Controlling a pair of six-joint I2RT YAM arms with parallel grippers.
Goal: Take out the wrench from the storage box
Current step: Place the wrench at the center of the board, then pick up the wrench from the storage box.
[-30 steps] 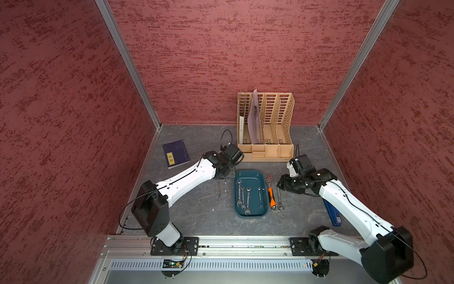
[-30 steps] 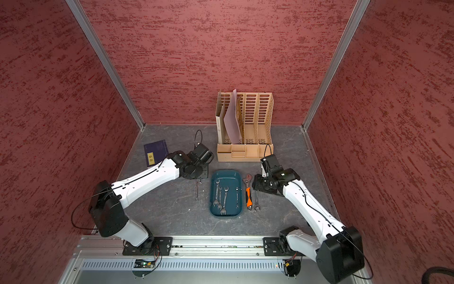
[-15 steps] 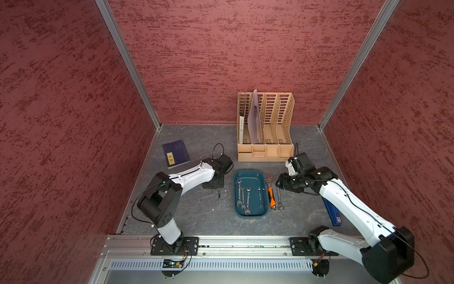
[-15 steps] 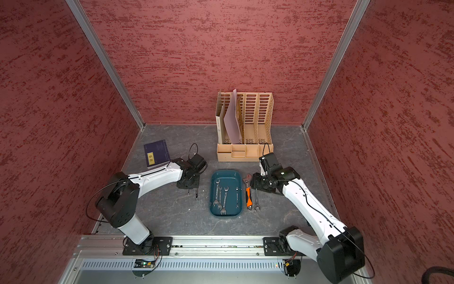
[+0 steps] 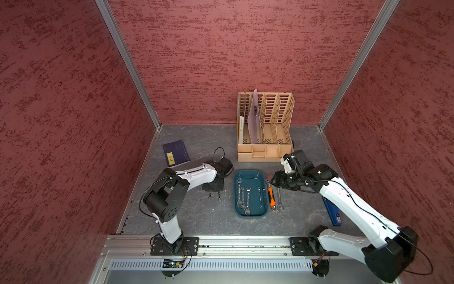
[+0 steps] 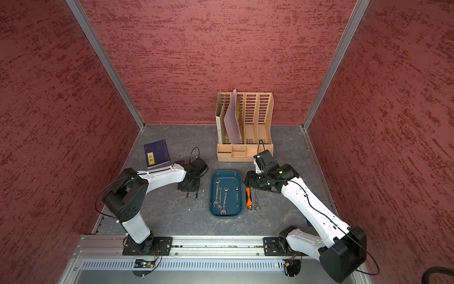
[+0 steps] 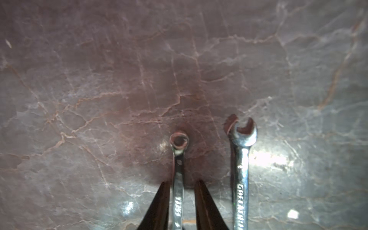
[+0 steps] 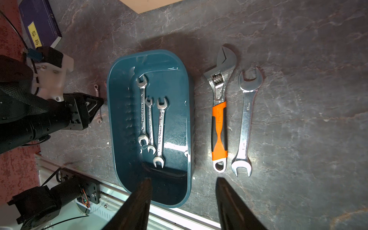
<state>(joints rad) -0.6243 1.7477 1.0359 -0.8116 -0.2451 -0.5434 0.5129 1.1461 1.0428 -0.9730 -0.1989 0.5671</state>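
Four wrenches [image 5: 248, 196] in storage box [image 5: 250, 175]. Left gripper [image 7: 182, 181] slightly parted around small wrench [image 7: 177, 169] on table [image 7: 99, 79], seemingly unclamped: set-down step. Right gripper [image 8: 183, 178] wide, empty, at box edge; next: pinch one.

Grey marbled tabletop [image 7: 99, 79]. Two steel wrenches lying parallel, apart. Small ring-end wrench [image 7: 178, 159]: between fingers of left gripper [image 7: 182, 182], jaws parted, contact possibly on one side. Larger open-end wrench [image 7: 242, 159]: just beside, outside the fingers.
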